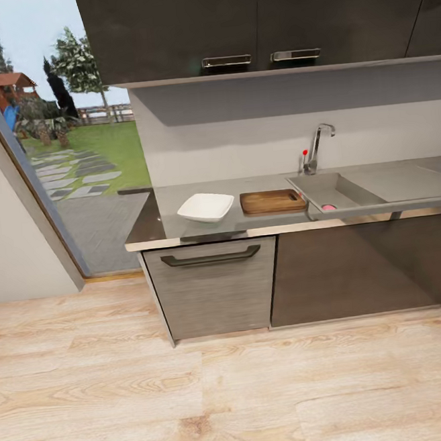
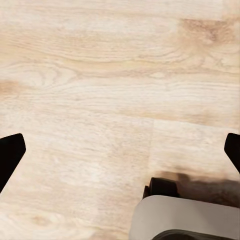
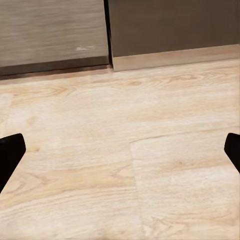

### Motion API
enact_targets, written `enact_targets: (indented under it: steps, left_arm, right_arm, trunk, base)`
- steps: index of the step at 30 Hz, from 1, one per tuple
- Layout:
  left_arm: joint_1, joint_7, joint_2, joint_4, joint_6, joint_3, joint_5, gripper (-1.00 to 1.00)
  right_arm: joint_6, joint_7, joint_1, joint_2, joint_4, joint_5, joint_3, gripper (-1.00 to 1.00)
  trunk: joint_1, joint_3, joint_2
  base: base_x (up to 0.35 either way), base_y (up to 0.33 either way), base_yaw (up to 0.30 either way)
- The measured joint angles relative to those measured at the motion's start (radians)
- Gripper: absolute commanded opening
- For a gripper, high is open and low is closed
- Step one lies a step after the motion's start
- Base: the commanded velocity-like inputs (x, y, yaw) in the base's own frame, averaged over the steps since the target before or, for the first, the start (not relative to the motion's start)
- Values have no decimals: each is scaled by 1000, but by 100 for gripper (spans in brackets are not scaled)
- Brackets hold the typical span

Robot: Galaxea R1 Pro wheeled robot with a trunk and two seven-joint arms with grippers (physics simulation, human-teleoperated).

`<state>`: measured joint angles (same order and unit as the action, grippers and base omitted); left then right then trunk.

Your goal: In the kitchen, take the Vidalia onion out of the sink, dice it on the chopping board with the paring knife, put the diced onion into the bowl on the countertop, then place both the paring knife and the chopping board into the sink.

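From the head camera I see the kitchen unit in front of me, some way off across the light wooden floor (image 1: pixel 237 394). The grey countertop (image 1: pixel 169 215) runs from the window side to the right, and on it the white square bowl (image 1: pixel 206 207) stands just beside the brown chopping board (image 1: pixel 272 201), which lies flat between the bowl and the sink (image 1: pixel 332 193). The board nearly touches the left rim of the sink; I cannot tell if they really touch. Inside the basin, near its front edge, a small pink-red thing (image 1: pixel 328 207) shows, too small for me to say what it is. The chrome faucet (image 1: pixel 318 145) with its red knob rises behind the basin, and the flat drainboard (image 1: pixel 412 180) goes on to the right. Below the counter there is a lighter drawer front with a dark handle (image 1: pixel 210 256), and dark cabinet doors beside it. In the left wrist camera the left gripper (image 2: pixel 120 152) points down at the floor, its two dark fingertips far apart at the edges of the picture, so it is released and holds nothing; a grey rounded part of my base (image 2: pixel 185 217) is under it. The right gripper (image 3: pixel 120 152) is spread wide too and grasps nothing, above the floor near the foot of the cabinets (image 3: pixel 170 25).
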<state>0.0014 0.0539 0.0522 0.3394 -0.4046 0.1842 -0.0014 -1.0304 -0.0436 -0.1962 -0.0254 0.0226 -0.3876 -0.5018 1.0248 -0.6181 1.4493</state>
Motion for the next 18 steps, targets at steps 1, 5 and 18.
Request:
enact_targets:
  steps: [1,5,18]
  left_arm:
    - [0,0,0,0,0,0,0,100]
    - [0,0,-1,-2,0,-1,0,100]
    - [0,0,-2,-3,1,-2,0,100]
  right_arm:
    - [-1,0,0,0,0,0,0,100]
    - [-1,0,0,1,0,1,0,100]
    - [-1,-1,0,0,0,1,1,100]
  trunk:
    - [0,0,0]
    - [0,0,0]
    - [0,11,0]
  base:
    - [0,-35,0]
    - [0,-106,-27]
    - [0,-238,-191]
